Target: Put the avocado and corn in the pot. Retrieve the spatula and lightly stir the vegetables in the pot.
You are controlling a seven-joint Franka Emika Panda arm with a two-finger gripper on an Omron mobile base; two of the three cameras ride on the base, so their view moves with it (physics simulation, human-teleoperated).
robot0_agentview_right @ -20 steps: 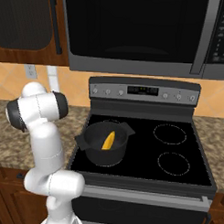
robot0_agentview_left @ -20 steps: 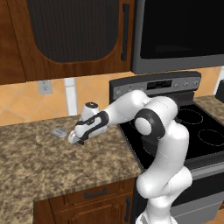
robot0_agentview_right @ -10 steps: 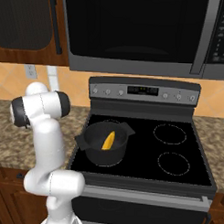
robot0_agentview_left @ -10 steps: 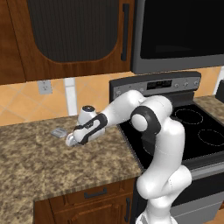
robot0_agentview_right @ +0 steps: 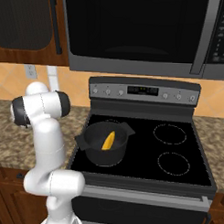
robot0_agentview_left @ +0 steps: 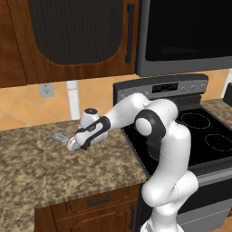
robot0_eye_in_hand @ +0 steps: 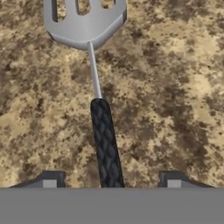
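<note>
The spatula lies flat on the speckled granite counter, its silvery slotted head pointing away from the hand. My gripper is down over the black handle, which runs between the two fingertips with a gap on each side, so the gripper is open. In the left base view the gripper is low on the counter, left of the stove. The dark grey pot sits on the front left burner with the yellow corn inside. The avocado is hidden.
The black stove top has bare burners to the right of the pot. A wall outlet and a white strip sit on the tiled backsplash behind the counter. Dark wooden cabinets and a microwave hang overhead.
My hand has sunk lower and a little left, down onto the counter over the spatula's handle. Pot and corn have not moved.
</note>
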